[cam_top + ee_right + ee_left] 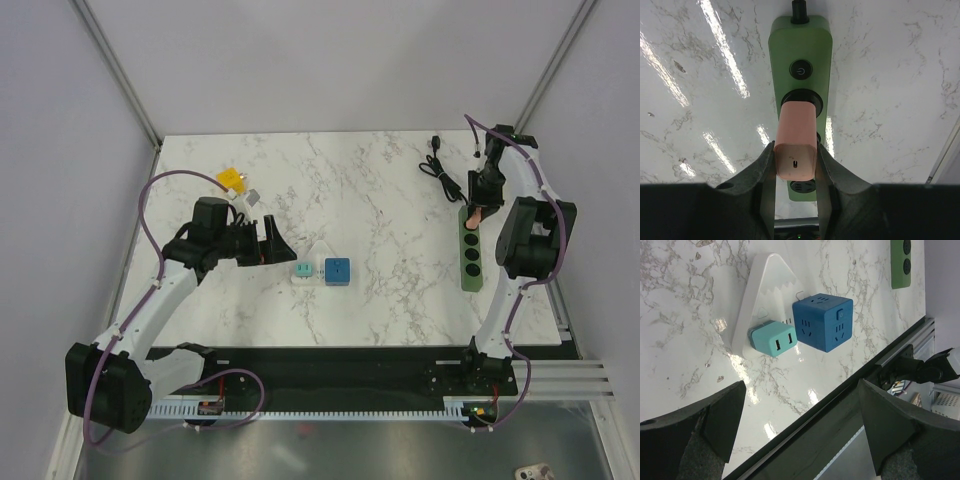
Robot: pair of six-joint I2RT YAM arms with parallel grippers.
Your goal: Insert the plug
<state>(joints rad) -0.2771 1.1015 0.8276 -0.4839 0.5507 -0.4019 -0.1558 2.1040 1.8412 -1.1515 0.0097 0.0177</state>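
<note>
A green power strip (471,250) lies at the right of the table with its black cord (447,175) running to the back. My right gripper (477,205) is shut on a pink plug (796,140) and holds it upright over the strip's first socket (801,96), just below the power button (800,70). The plug's far end sits at that socket; I cannot tell how deep it is. The pink plug also shows in the top view (474,216). My left gripper (270,241) is open and empty, hovering left of the white triangle.
A white triangular socket block (312,262) at table centre carries a teal USB adapter (773,339) and a blue cube adapter (823,322). A yellow plug (232,180) and a small grey piece (254,196) lie at the back left. The near table edge (840,390) is dark.
</note>
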